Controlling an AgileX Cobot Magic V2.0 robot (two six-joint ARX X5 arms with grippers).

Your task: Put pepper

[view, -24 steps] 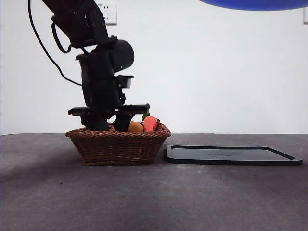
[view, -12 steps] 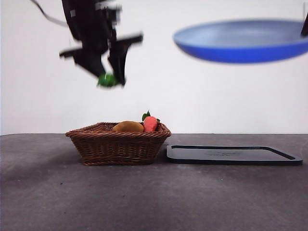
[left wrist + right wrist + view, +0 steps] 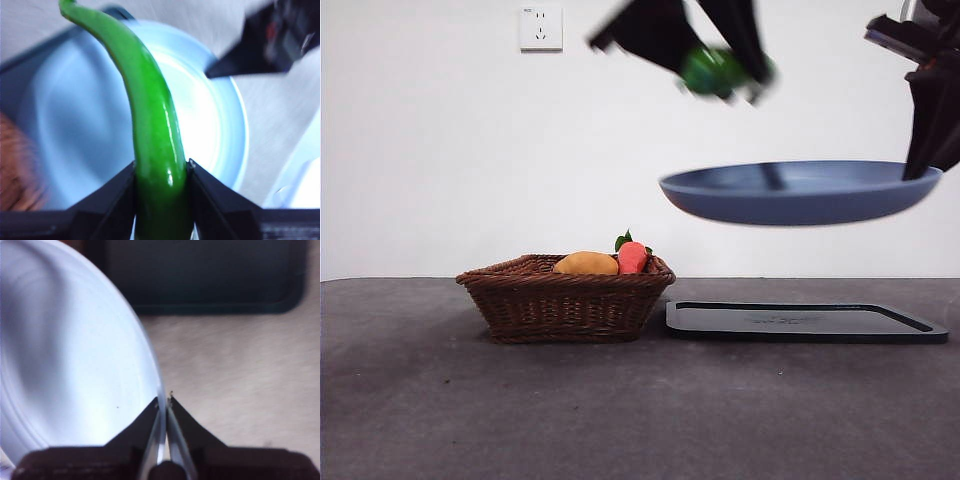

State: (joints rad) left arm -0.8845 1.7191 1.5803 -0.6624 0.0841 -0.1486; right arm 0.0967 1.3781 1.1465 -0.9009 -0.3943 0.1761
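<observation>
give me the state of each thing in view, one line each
pepper: held in the air above the plate, clamped by the left hand
left hand: shut on the pepper
blue plate: held in the air by its rim, over the tray
right hand: shut on the plate's rim
basket: on the table, holding an orange-yellow fruit and a red-orange fruit
black tray: flat on the table beside the basket

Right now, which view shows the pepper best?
Left wrist view: the pepper fills it, sharp and glossy, clamped in the left gripper above the blue plate. Front view shows only a blurred green end; right wrist view shows none.
</observation>
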